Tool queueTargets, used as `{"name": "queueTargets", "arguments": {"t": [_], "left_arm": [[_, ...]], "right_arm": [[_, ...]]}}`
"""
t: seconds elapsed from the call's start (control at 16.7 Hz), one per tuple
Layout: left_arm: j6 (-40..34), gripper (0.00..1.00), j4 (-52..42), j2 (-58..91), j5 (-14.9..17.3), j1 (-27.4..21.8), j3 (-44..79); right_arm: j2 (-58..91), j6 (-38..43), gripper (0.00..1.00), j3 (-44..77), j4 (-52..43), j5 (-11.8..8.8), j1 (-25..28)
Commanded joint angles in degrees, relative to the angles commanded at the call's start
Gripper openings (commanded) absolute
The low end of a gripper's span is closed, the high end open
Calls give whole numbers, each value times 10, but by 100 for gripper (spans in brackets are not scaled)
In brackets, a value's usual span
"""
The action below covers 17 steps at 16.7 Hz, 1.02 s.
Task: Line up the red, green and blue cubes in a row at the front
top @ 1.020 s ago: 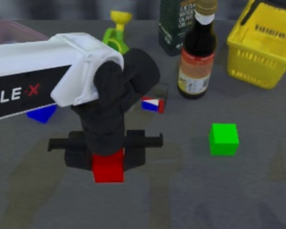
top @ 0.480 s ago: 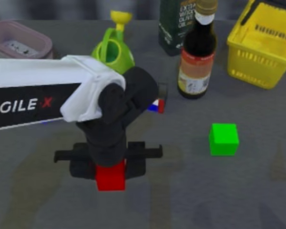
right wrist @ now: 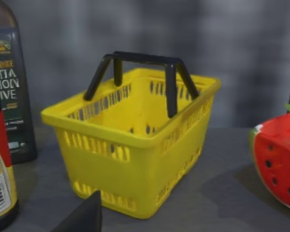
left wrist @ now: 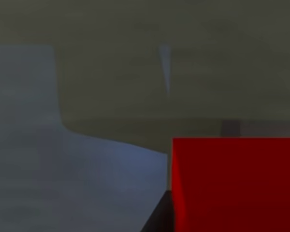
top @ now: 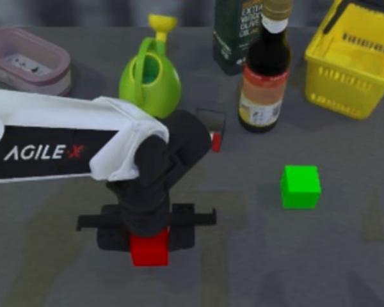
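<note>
Top view shows the left gripper (top: 147,235) closed on the red cube (top: 149,248), its two fingers pressing the cube from both sides, in front of the green watering can (top: 150,78) and well apart from it. I cannot tell from this view if the red cube rests on the table (top: 345,256) or hangs just above it. The left wrist view shows the same red cube (left wrist: 236,183) very close, filling one corner, with grey table behind it. The green cube (top: 300,186) stands alone on the table, to the right of the red cube and a little farther back, in front of the dark sauce bottle (top: 264,70). The blue cube is not visible in any view; I think the white arm may cover it, but this is only a guess. A small cube with a patterned face (top: 212,131) peeks out beside the arm, between the watering can and the sauce bottle; it is not part of the task. The right gripper is not seen in the top view, and the right wrist view shows only a dark fingertip of it, near the yellow basket (right wrist: 135,140), so I cannot tell its state. In my judgement the task is at its early part: the red cube is being brought to the front, and the green and blue cubes are left to place beside it.
</note>
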Motion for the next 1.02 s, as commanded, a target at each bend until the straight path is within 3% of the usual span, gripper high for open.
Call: {"name": "queueTargets", "arguments": {"t": [0.78, 1.02], "left_arm": [[0, 98, 0, 0, 0, 0, 0], [0, 100, 0, 0, 0, 0, 0]], "right_arm": [[0, 0, 100, 0, 0, 0, 0], [0, 0, 100, 0, 0, 0, 0]]}}
